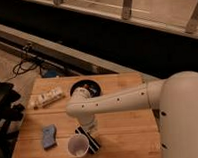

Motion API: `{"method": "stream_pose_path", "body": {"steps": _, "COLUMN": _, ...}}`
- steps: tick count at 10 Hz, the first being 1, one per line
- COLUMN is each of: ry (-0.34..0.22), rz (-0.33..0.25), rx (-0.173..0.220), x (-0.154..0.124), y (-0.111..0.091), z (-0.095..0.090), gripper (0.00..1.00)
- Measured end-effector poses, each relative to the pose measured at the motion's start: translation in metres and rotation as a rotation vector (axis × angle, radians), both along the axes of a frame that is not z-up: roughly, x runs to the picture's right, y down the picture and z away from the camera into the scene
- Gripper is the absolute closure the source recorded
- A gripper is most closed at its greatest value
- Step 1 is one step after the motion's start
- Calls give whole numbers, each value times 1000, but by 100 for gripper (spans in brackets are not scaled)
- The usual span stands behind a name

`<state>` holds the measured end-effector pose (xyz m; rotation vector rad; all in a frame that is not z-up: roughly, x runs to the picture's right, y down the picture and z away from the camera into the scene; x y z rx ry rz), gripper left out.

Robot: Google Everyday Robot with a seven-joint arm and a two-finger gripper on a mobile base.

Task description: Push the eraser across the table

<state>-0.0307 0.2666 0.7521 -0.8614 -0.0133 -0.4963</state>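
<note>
The eraser [88, 138], a black block with pale stripes, lies on the bamboo table [125, 137] just right of the white paper cup [78, 144], touching or nearly touching it. My gripper [88, 125] hangs at the end of the white arm [118, 100], directly over the eraser's far end. Its fingertips are hidden behind the wrist. A small blue pad [48, 135] lies to the left of the cup.
A dark bowl [86, 88] sits at the table's far edge behind the arm. A pale packet [46, 98] lies at the far left corner. A dark chair or cart [4, 106] stands left of the table. Cables lie on the floor beyond.
</note>
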Motion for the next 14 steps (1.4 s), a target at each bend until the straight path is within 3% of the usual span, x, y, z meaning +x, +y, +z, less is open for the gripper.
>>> {"method": "stream_pose_path", "body": {"steps": 4, "ry": 37, "rz": 10, "rx": 22, "x": 21, "y": -9, "z": -2, "gripper": 99}}
{"method": "stream_pose_path", "body": {"steps": 7, "ry": 60, "rz": 60, "rx": -32, "x": 39, "y": 11, "z": 1, "gripper": 99}}
{"method": "stream_pose_path", "body": {"steps": 11, "ry": 114, "rz": 86, "rx": -120, "x": 53, "y": 40, "z": -15, "gripper": 99}}
{"method": "stream_pose_path", "body": {"steps": 14, "ry": 88, "rz": 81, "rx": -194, "x": 39, "y": 58, "z": -21, "gripper": 99}}
